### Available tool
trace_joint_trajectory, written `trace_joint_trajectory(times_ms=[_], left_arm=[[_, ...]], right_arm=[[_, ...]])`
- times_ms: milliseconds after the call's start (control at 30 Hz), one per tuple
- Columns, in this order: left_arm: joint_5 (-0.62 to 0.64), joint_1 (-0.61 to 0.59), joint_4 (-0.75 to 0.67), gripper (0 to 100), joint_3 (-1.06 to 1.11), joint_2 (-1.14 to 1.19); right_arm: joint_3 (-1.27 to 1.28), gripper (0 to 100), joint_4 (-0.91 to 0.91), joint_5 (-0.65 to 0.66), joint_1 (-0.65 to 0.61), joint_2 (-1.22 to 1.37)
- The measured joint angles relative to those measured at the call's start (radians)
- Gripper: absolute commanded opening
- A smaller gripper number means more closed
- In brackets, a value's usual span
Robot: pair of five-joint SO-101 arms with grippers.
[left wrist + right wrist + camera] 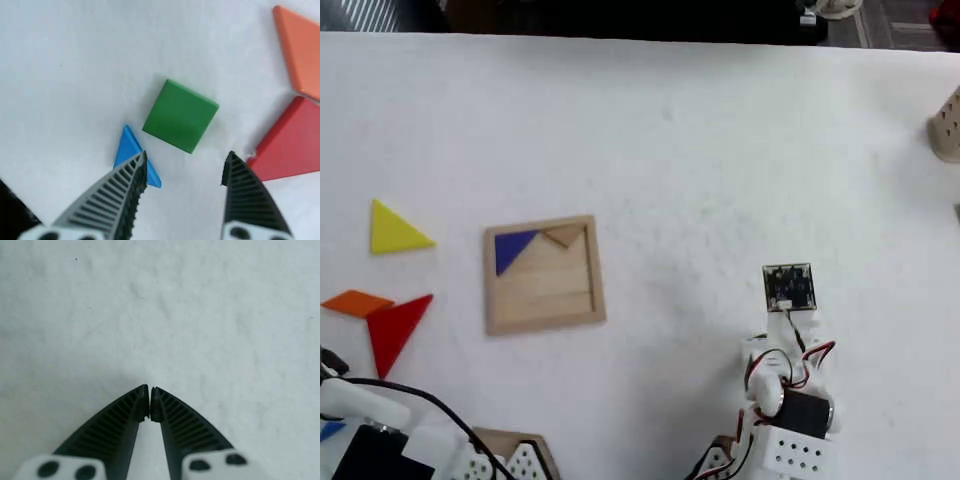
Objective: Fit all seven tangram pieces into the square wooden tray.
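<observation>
I see two pieces seated in the square wooden tray (545,322): a dark blue triangle (512,248) and a tan wooden triangle (566,236). Five lie outside, including the green square tile (180,116) just ahead of my left gripper (186,162), jaws apart. My right gripper (149,402) is closed, empty.

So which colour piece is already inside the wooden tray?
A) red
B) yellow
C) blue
C: in the high view a blue triangle lies in a corner of the wooden tray, while the yellow triangle and the red triangle lie outside it on the table.
</observation>
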Motion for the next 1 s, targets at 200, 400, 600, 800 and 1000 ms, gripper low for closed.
trace_joint_trajectory(times_ms=[200, 400, 600, 800, 1000], left_arm=[[0.002, 0.000, -0.069, 24, 0.066, 0.000], [0.000, 0.000, -0.281, 24, 0.187, 0.000], [0.060, 0.002, -0.450, 24, 0.226, 0.000], [0.153, 0.052, -0.517, 24, 0.226, 0.000], [0.166, 0.164, -0.517, 24, 0.226, 0.000]], right_arm=[[0.000, 1.7, 0.000, 0.000, 0.000, 0.000], [0.000, 1.7, 0.000, 0.000, 0.000, 0.000], [0.000, 1.7, 0.000, 0.000, 0.000, 0.000], [0.000, 1.7, 0.000, 0.000, 0.017, 0.000], [0.000, 1.7, 0.000, 0.000, 0.021, 0.000]])
